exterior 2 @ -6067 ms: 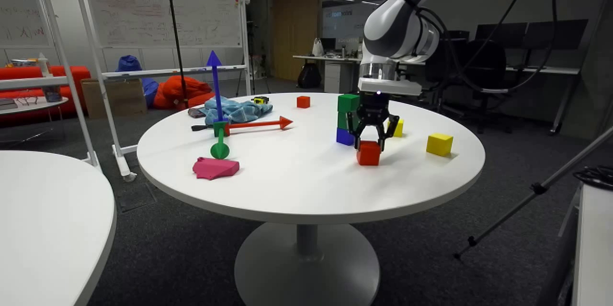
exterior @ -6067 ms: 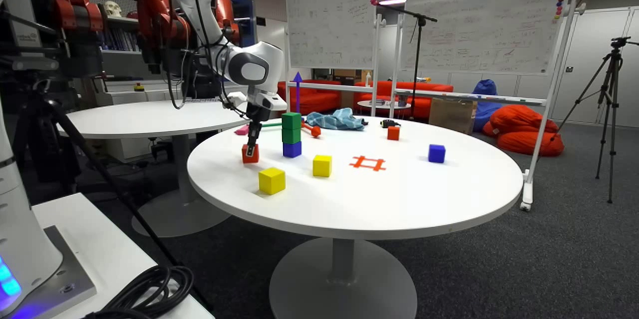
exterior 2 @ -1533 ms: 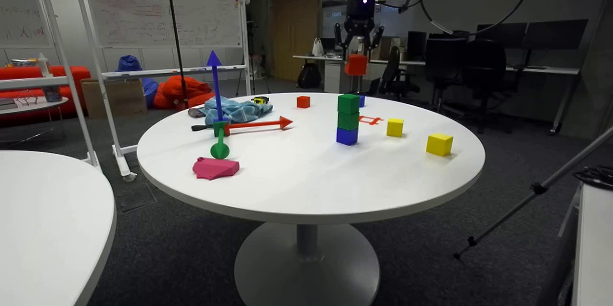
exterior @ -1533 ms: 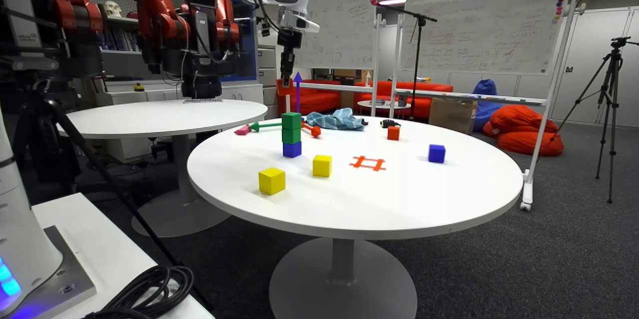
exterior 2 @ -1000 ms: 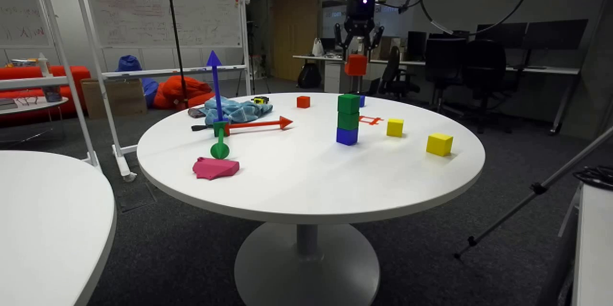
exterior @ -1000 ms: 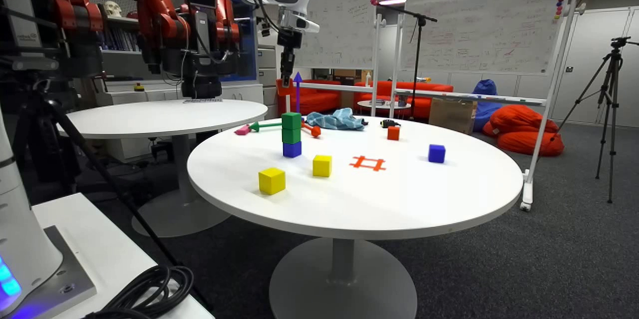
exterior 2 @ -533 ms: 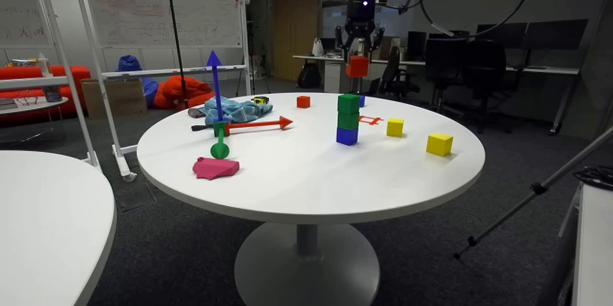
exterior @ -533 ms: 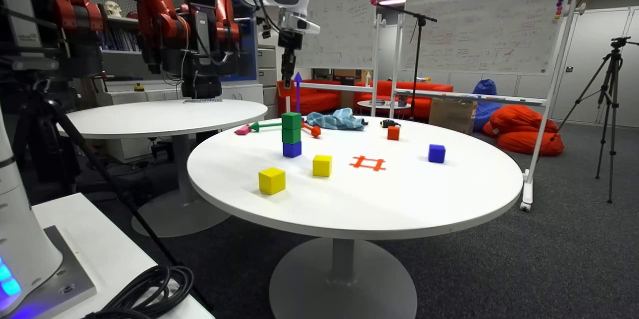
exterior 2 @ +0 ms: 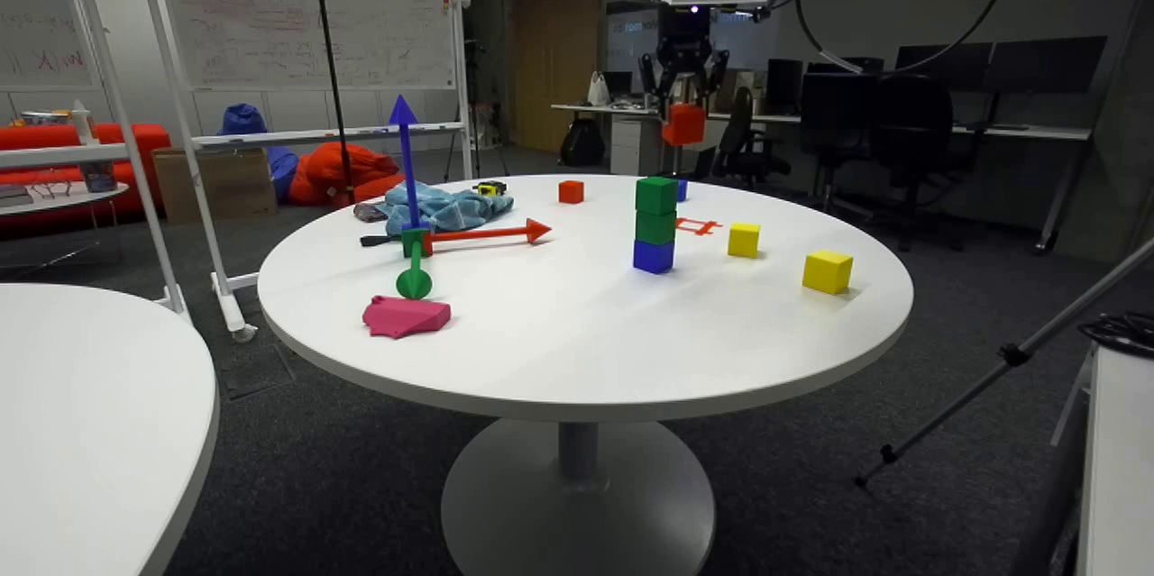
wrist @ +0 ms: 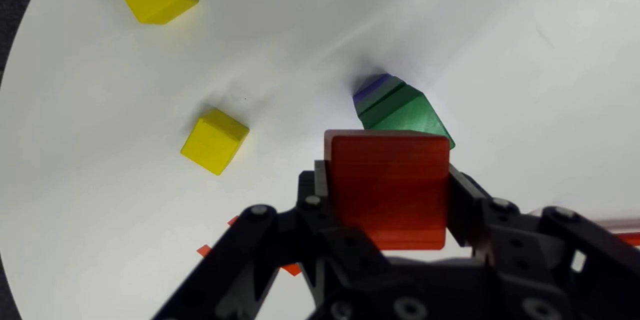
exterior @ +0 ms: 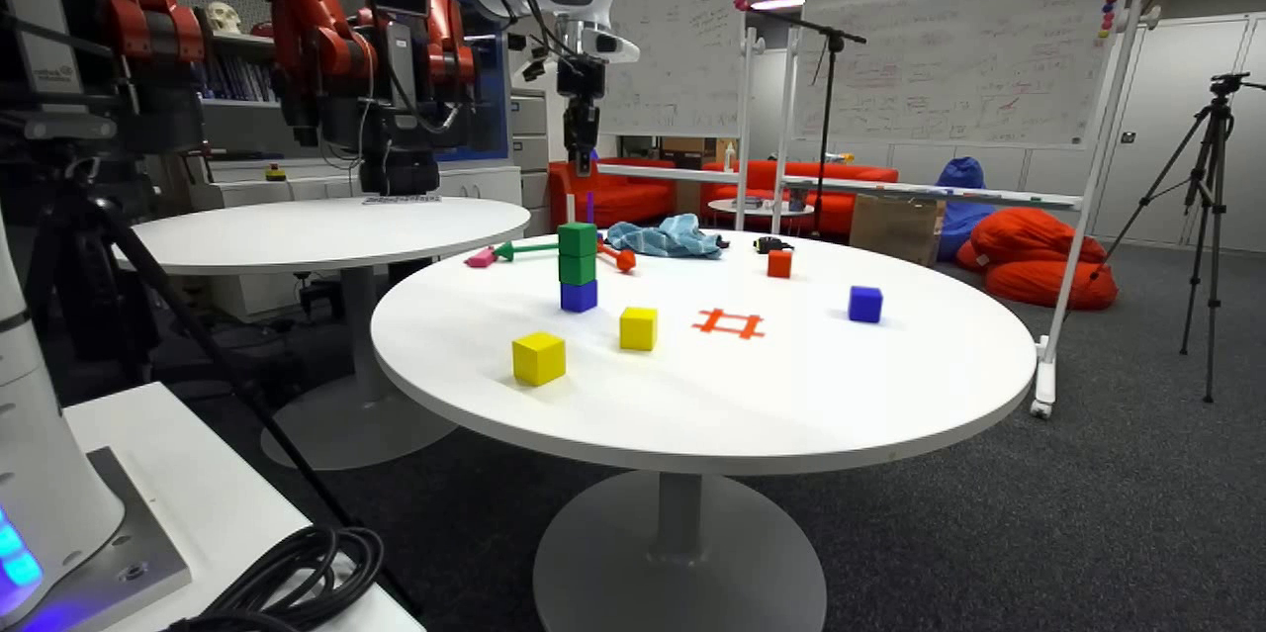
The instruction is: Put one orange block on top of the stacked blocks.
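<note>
Tool: is grasping the orange block by opposite sides, presumably leaving its underside free for seating.
Orange block: is hanging higher than the stack, not touching it, apparently for clearance before lowering.
Stack: is standing upright on the surface, blue carrying two greens.
Green top: is partly showing past the orange block in the wrist view, lying askew to it; turning and centring are probably being needed.

Gripper aloft, downward-facing, its clasp seemingly firm.
</note>
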